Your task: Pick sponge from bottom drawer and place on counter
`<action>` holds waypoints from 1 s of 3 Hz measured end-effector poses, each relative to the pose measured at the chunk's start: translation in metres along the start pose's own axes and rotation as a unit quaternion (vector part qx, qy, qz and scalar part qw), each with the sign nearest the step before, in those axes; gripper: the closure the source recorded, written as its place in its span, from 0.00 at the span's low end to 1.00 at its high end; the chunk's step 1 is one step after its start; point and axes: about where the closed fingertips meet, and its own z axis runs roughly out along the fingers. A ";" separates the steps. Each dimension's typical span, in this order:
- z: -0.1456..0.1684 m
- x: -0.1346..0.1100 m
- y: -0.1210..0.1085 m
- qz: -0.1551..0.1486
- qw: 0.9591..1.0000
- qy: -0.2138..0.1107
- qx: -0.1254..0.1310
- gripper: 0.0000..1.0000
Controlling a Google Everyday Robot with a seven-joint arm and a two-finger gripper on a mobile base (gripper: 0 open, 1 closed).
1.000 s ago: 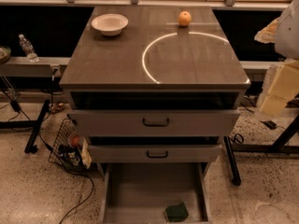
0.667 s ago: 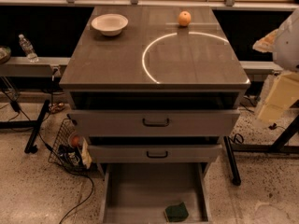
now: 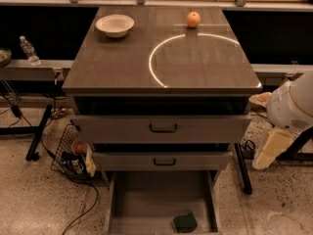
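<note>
Straight ahead of my camera, on a speckled floor (image 3: 29,199), stands a grey cabinet. Its counter (image 3: 117,67) is a broad grey-brown top marked with a thin white arc (image 3: 154,58) that curves across the right half. Below it, the bottom drawer (image 3: 146,199) is pulled fully out toward me, a wide grey tray with a flat floor and thin side walls. Above that sit two grey drawer fronts with black handles, the upper drawer front (image 3: 122,129) and the middle drawer front (image 3: 195,160), each standing slightly proud of the cabinet. At the right edge of the view I see my robot's white arm (image 3: 293,104), beside the cabinet and below counter height. The pale gripper (image 3: 271,150) hangs from it just off the cabinet's right side, level with the two drawer fronts, touching nothing I can see; whether it is open or closed I cannot tell. A wire basket (image 3: 68,153) rests on the floor against the cabinet's left side. A white bowl (image 3: 115,25) stands near the counter's back left corner. An orange (image 3: 193,19) sits at the back, just outside the arc. The sponge (image 3: 185,223), dark green face up, lies on the bottom drawer's floor near its front, right of centre and clear of the right wall, well apart from the gripper.
</note>
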 end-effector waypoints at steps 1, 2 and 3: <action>0.081 0.035 0.016 0.005 0.999 -0.003 -0.051 0.00; 0.081 0.035 0.016 0.005 0.999 -0.003 -0.051 0.00; 0.108 0.025 0.032 0.013 0.998 -0.027 -0.052 0.00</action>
